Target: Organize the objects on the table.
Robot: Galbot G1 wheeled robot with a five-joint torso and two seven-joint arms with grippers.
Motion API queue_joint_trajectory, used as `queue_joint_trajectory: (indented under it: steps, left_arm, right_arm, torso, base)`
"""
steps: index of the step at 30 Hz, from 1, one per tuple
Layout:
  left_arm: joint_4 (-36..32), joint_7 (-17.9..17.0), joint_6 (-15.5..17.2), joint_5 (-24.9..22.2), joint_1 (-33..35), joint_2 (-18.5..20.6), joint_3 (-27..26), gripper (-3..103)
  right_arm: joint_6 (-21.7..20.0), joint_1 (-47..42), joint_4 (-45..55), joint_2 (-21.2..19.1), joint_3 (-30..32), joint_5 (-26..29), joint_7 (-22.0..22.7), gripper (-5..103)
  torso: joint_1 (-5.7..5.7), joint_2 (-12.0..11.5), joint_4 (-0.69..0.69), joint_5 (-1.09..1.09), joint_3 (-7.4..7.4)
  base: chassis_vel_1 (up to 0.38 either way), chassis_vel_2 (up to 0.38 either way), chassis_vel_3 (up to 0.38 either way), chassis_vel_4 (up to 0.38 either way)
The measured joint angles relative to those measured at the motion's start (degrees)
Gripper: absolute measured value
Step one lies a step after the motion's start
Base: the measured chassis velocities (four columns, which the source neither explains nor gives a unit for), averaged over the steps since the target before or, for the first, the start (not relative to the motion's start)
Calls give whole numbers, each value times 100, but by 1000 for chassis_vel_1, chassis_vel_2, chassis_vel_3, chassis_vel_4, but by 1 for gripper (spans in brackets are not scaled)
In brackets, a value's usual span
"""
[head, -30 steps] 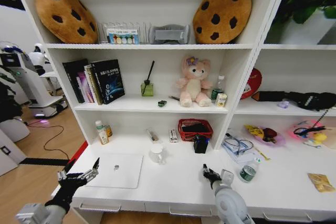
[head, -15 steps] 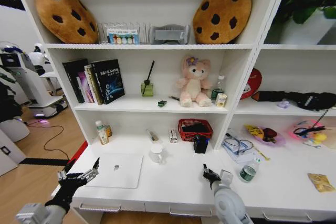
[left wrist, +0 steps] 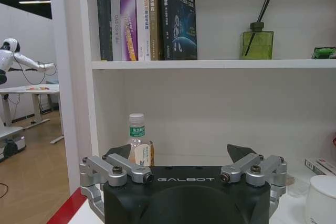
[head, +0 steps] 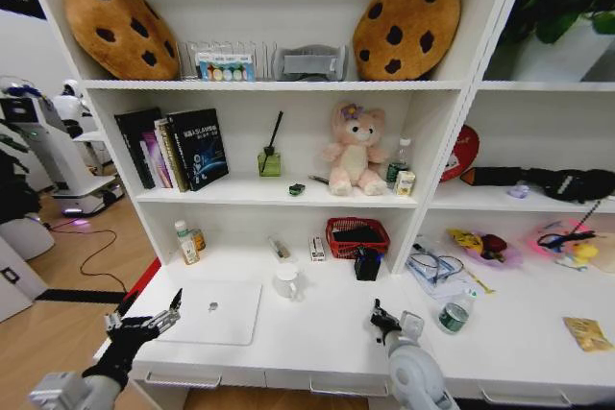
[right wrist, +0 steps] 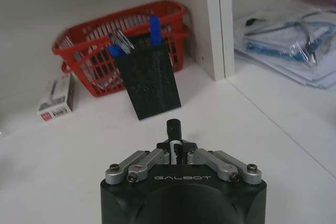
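We've got the left claw point(head: 146, 319) in the lower left of the head view, hanging over the tabletop's point(head: 317, 333) left front corner with its fingers spread wide and nothing between them. The laptop point(head: 213, 312) lies flat and shut just to its right, close to the front edge. In the left wrist view the same claw point(left wrist: 182, 157) faces the small bottle point(left wrist: 137, 139) by the shelf upright, with a white cup point(left wrist: 322, 199) at the lower right.

The right claw point(head: 382, 317) sits at bottom centre of the head view, pinched narrow around a marker point(right wrist: 174, 136) with a black cap, which pokes out past the fingertips in the right wrist view. Straight ahead of it there stands the black mesh pen holder point(right wrist: 149, 80) leaning against the red basket point(right wrist: 86, 51), blue pens sticking up from it. Between claw and holder we see bare white surface, so plenty of room there.

To the right of the shelf divider, papers point(right wrist: 286, 38) take up the back. The green-lidded jar point(head: 454, 314) stands just right of the right claw, and the yellow packet point(head: 587, 333) lies well off toward the lower right edge.
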Motion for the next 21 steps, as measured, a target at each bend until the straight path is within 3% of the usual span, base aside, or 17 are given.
queue_joint_trajectory:
  steps: [3,5,9,11,12,14,19,21]
  left_arm:
    - [0,0,0,0,0,0,0,100]
    - [0,0,0,0,0,0,0,100]
    - [0,0,0,0,0,0,0,100]
    - [0,0,0,0,0,0,0,100]
    - [0,0,0,0,0,0,0,100]
    - [0,0,0,0,0,0,0,100]
    - [0,0,0,0,0,0,0,100]
    - [0,0,0,0,0,0,0,100]
  right_arm:
    - [220,66,39,-2,10,-160,-200,10]
    - [688,287,-27,-14,51,-567,-643,10]
    - [1063,553,-294,-42,104,-952,-1036,10]
    - [1714,1156,-1001,-83,165,-1730,-1842,10]
    - [1714,1156,-1001,-83,165,-1730,-1842,10]
    - [2300,1637,-1617,-59,197,-2568,-2383,10]
    - [2885,2298,-2490,6,133,-3209,-2822,10]
    - [2916,2428,-2661,30,94,-3239,-2849,10]
  torso:
    - [0,0,0,0,0]
    - [0,0,0,-1,0]
    - [0,0,0,-1,0]
    - [0,0,0,-1,1]
    - [0,0,0,-1,1]
    - [0,0,1,-2,0]
    - [2,-1,1,-1,0]
    - [2,-1,1,-1,0]
  base:
    - [0,0,0,0]
    - [0,0,0,0]
    - [0,0,0,0]
    - [0,0,0,0]
    - [0,0,0,0]
    - [0,0,0,0]
    - [0,0,0,0]
    - [0,0,0,0]
